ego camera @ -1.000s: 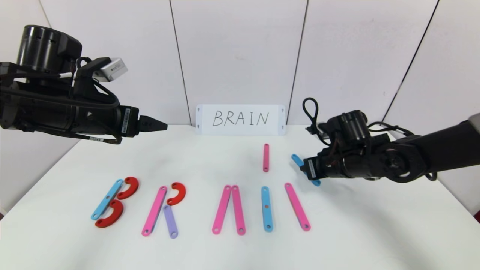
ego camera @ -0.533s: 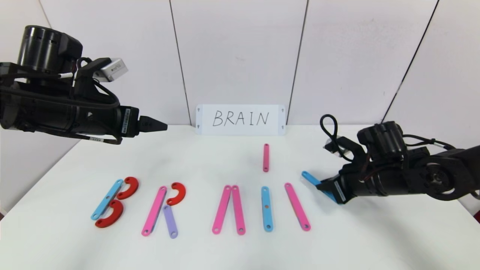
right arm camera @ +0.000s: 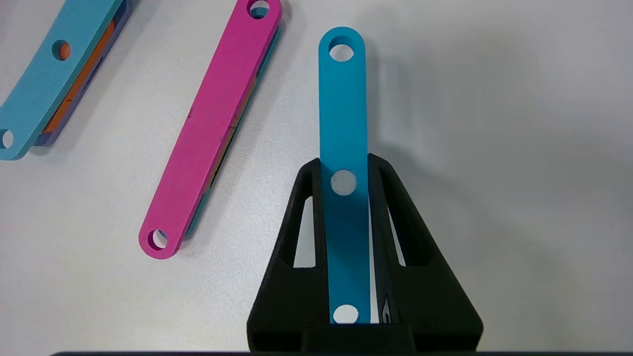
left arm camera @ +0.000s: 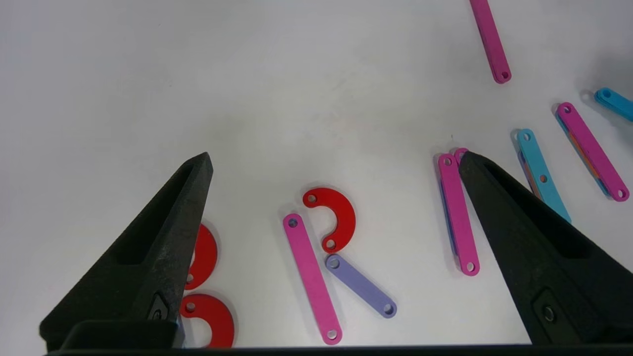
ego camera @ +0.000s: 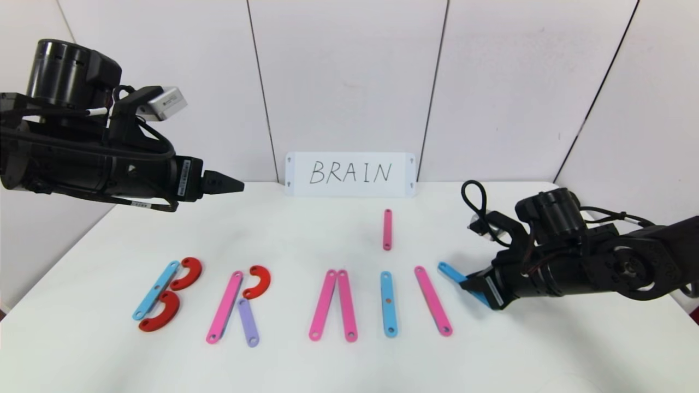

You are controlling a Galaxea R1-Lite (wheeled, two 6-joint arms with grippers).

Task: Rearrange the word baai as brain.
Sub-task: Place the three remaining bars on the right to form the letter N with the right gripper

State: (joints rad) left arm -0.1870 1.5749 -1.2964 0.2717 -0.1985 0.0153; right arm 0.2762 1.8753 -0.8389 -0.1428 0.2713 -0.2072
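The head view shows the right gripper (right arm camera: 344, 168) with fingers clamped on the blue strip (right arm camera: 343, 109), low over the white bench (ego camera: 327, 360), just right of the slanted pink strip (ego camera: 432, 300); the left gripper (ego camera: 226, 184) hangs spread apart above, white wall panels behind

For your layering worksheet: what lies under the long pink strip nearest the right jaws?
Under the pink strip, edges of a blue-green and an orange piece peek out. Their full shape and number are covered. Beside it, the right gripper holds a blue strip.
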